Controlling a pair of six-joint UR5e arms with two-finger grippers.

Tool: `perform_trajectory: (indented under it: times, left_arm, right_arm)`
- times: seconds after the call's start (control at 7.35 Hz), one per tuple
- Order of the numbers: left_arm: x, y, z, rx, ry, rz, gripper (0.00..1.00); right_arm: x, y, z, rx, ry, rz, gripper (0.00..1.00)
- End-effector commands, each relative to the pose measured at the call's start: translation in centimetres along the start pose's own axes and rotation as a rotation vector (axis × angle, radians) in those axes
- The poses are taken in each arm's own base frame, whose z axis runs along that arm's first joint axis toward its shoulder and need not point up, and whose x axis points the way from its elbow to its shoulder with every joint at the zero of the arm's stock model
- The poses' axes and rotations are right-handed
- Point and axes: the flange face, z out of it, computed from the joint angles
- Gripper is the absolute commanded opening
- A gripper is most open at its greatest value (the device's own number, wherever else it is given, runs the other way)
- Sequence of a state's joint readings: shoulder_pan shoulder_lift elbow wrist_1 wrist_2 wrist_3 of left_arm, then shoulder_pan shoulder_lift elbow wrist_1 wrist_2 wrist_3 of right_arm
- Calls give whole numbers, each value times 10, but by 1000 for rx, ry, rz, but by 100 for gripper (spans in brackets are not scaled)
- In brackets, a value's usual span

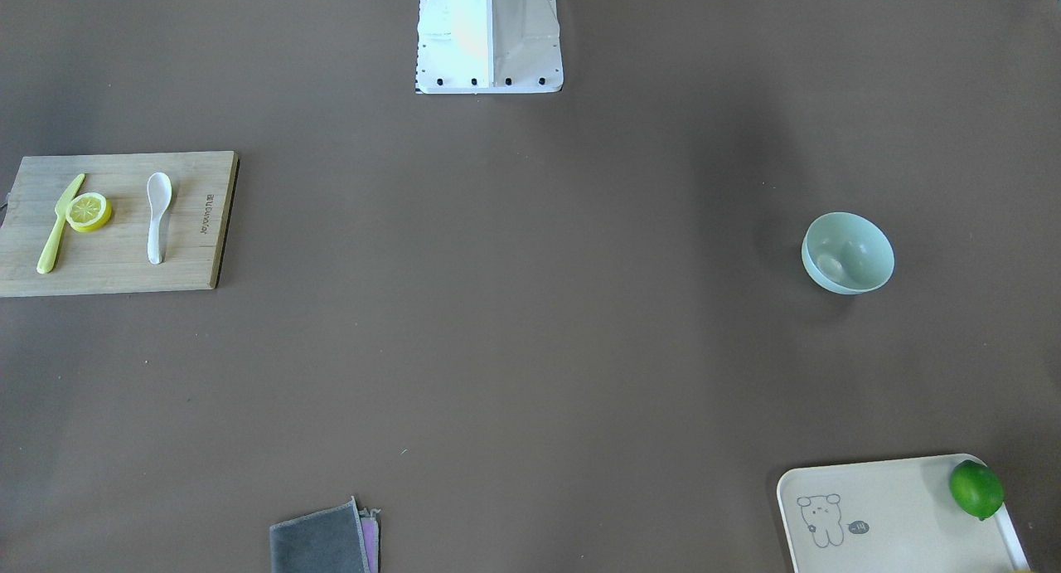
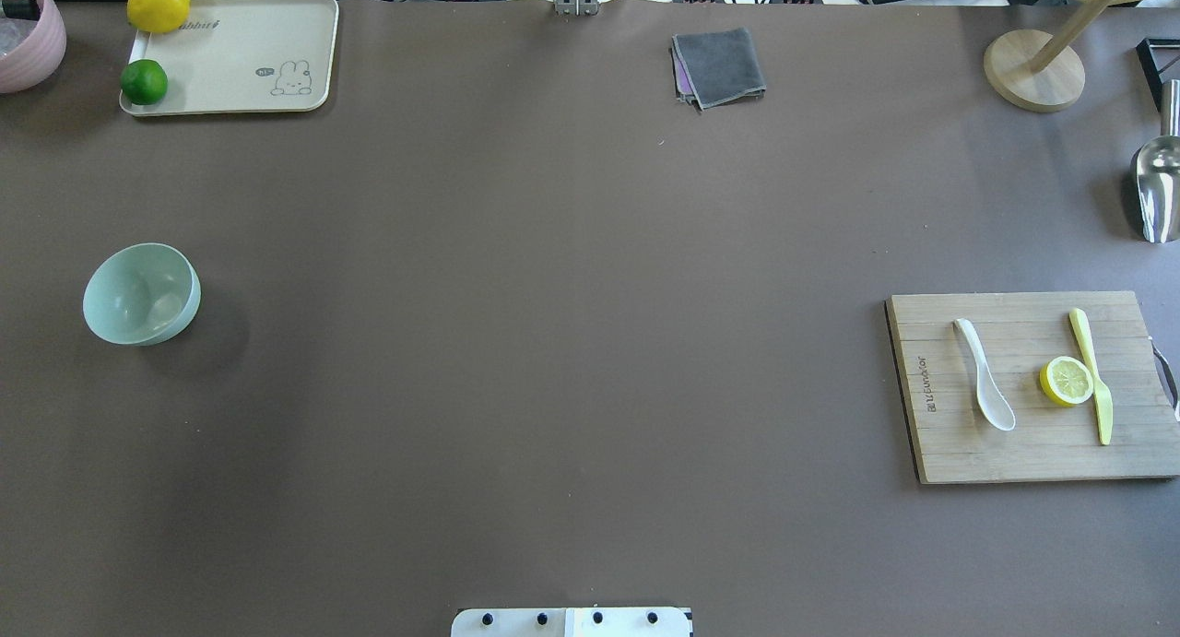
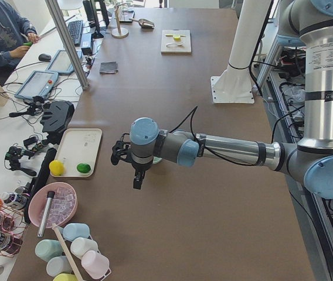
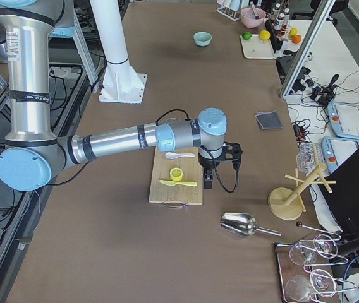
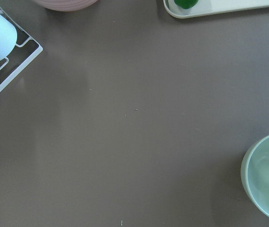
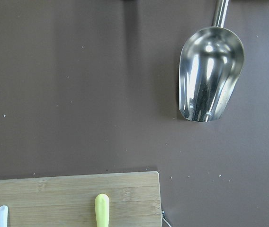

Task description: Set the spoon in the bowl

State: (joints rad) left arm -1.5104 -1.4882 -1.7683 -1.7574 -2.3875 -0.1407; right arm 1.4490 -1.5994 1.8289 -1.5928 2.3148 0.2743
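The white spoon lies on a wooden cutting board, also in the overhead view and the right side view. Its handle tip shows in the right wrist view. The mint-green bowl stands empty at the far other side of the table, at the right edge of the left wrist view. My right gripper hangs above the board's outer edge. My left gripper hangs near the bowl. Both are open.
A yellow-green knife and a lemon slice lie on the board beside the spoon. A metal scoop lies beyond the board. A cream tray holds a lime and a lemon. A grey cloth lies at the far edge.
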Motion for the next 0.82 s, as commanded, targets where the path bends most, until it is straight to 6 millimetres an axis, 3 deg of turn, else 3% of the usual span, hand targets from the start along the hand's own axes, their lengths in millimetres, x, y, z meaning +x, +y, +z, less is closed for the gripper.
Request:
perform_trajectory:
  times: [0.0, 0.68]
  left_arm:
    - [0, 0, 1, -1, 3, -2, 98]
    - [3, -1, 1, -2, 2, 1, 97]
  right_arm:
    - [-19, 0, 9, -25, -33, -38, 100]
    - [-66, 7, 0, -30, -98, -115, 100]
